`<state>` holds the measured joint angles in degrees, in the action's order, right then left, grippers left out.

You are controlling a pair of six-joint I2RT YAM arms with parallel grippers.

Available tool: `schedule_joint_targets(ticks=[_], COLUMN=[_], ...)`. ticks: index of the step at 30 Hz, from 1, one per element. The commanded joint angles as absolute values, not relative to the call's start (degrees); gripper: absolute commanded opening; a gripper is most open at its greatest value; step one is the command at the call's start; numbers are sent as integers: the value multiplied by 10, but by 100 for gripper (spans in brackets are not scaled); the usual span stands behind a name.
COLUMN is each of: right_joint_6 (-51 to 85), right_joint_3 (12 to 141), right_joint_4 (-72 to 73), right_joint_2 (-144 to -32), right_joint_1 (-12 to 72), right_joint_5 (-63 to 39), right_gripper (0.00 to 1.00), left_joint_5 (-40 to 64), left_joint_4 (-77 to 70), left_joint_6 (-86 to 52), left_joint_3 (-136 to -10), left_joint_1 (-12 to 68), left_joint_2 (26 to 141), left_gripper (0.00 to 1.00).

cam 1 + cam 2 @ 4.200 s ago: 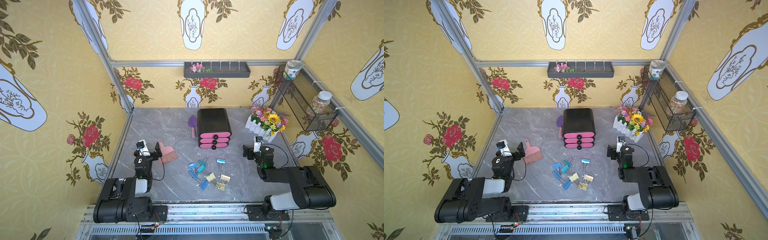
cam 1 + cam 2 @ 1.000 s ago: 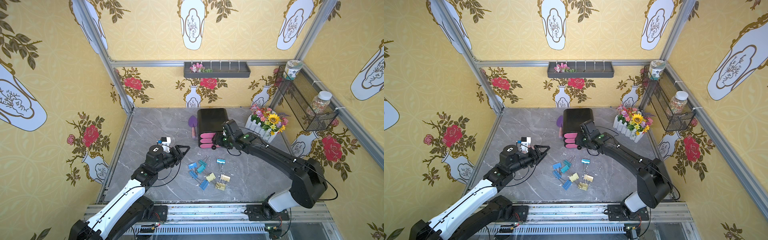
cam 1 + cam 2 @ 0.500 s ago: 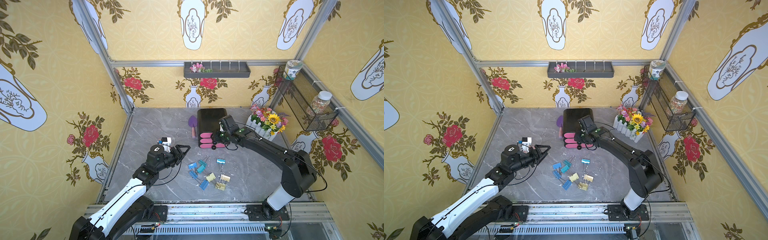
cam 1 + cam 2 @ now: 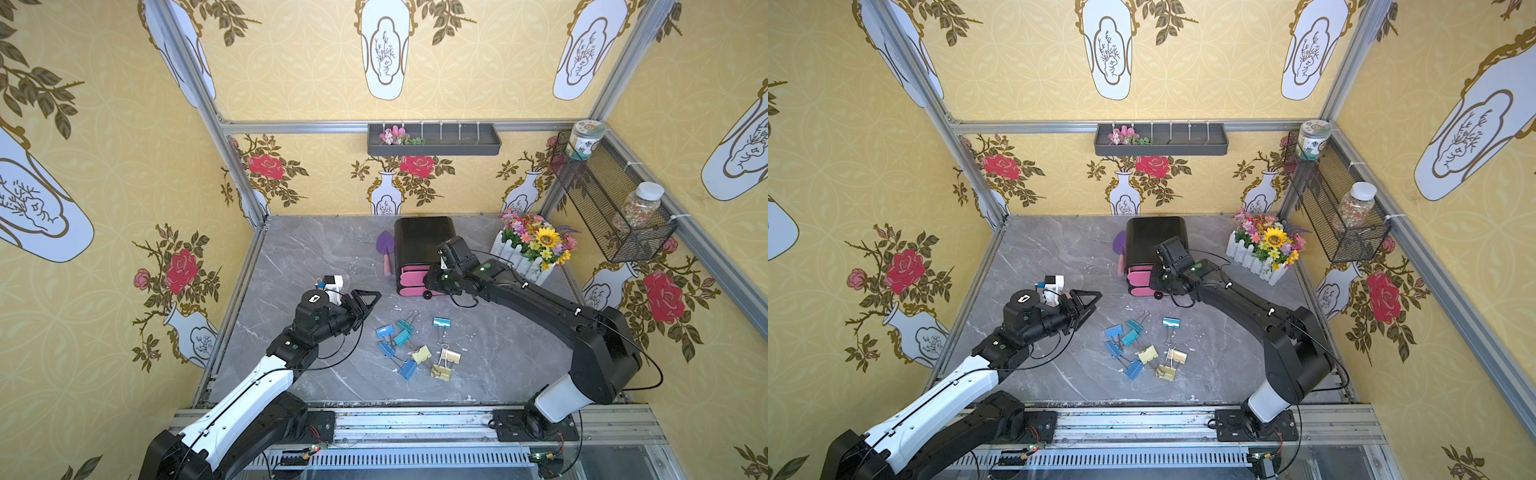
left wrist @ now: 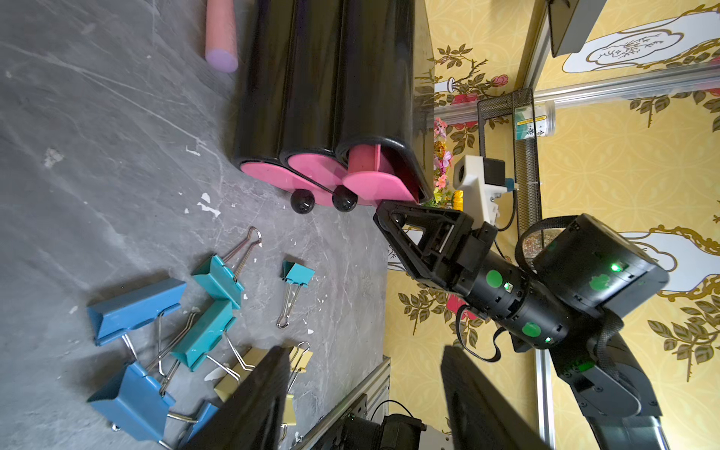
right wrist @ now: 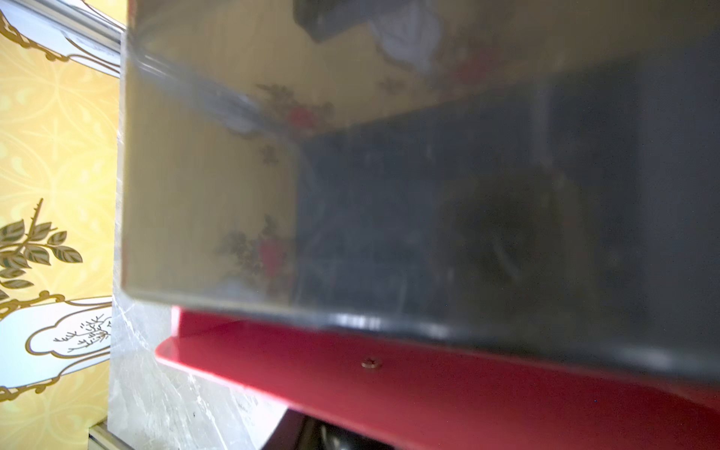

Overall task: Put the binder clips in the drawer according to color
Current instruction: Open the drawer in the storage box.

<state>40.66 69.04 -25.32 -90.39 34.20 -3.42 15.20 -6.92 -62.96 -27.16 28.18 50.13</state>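
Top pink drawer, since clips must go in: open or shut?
Partly open: in the left wrist view the top drawer juts from the cabinet, pink side wall showing, while the two lower drawers sit shut.

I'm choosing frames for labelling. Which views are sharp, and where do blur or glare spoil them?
Both top views: sharp and evenly lit, binder clips crisp. Left wrist view: clips sharp, the left pincer blurred in the foreground. Right wrist view: mostly out of focus, the drawer unit filling it, its glossy black shell mirroring the wallpaper.
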Motion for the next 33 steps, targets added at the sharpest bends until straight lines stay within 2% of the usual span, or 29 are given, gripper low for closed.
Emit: schedule_joint_targets(ticks=[1, 24, 33], right_joint_6=[422, 496, 497], right_joint_3=[680, 593, 578], right_joint_4=[-250, -225, -221], right_joint_2=[-890, -828, -824], right_joint_1=[351, 411, 414], right_joint_5=[-27, 11, 22], right_gripper=[30, 30, 34], left_joint_5=[158, 158, 161], left_joint_4=[-95, -103, -104], left_joint_6=[-635, -641, -647], left_joint_3=[-267, -265, -257], left_joint_1=[282, 282, 282], left_joint_2=[507, 491, 485], left_gripper=[68, 68, 68])
